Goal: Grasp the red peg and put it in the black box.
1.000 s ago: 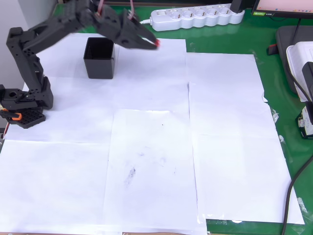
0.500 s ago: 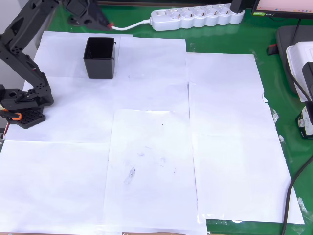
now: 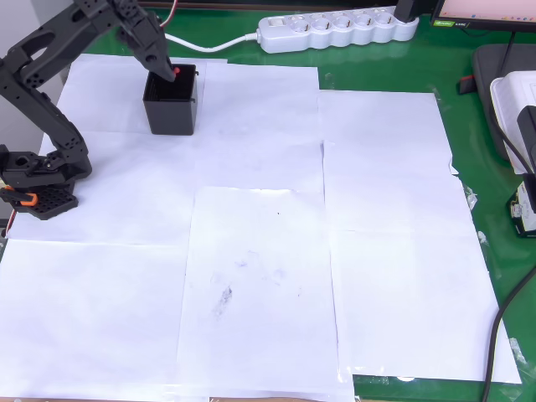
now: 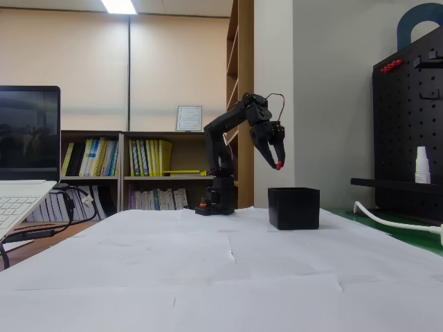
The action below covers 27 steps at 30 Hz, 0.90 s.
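The black box stands on white paper at the upper left of the overhead view; in the fixed view the black box sits right of centre. My gripper hangs over the box's opening, shut on the red peg, a tiny red dot at the fingertips. In the fixed view my gripper points down, with the red peg a short way above the box's left rim.
A white power strip and its cable lie behind the box on the green mat. The arm's base stands at the left edge. A laptop sits at the left in the fixed view. White paper sheets cover the table.
The gripper with the peg swung from right of the box to behind it, then came forward over the box's opening.
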{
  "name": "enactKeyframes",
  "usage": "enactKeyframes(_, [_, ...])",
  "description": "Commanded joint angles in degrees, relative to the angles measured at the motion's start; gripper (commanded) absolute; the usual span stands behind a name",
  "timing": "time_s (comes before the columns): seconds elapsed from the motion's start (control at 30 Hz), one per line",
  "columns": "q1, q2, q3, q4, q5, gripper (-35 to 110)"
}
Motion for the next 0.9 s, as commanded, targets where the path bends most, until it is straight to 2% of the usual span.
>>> enactKeyframes(0.0, [-2.55,2.46,1.67,-1.23,0.09,0])
enactKeyframes(0.17, [-3.60,5.54,3.08,1.05,-0.18,3])
enactKeyframes(0.43, [-1.85,7.65,4.39,2.55,-0.88,26])
enactKeyframes(0.6, [-1.23,7.38,6.42,3.60,-1.58,22])
enactKeyframes(0.67, [-0.53,7.38,8.53,5.54,-2.46,7])
enactKeyframes(0.73, [0.62,7.38,11.60,9.40,-3.96,0])
enactKeyframes(0.87, [3.78,6.94,20.13,17.14,-5.89,0])
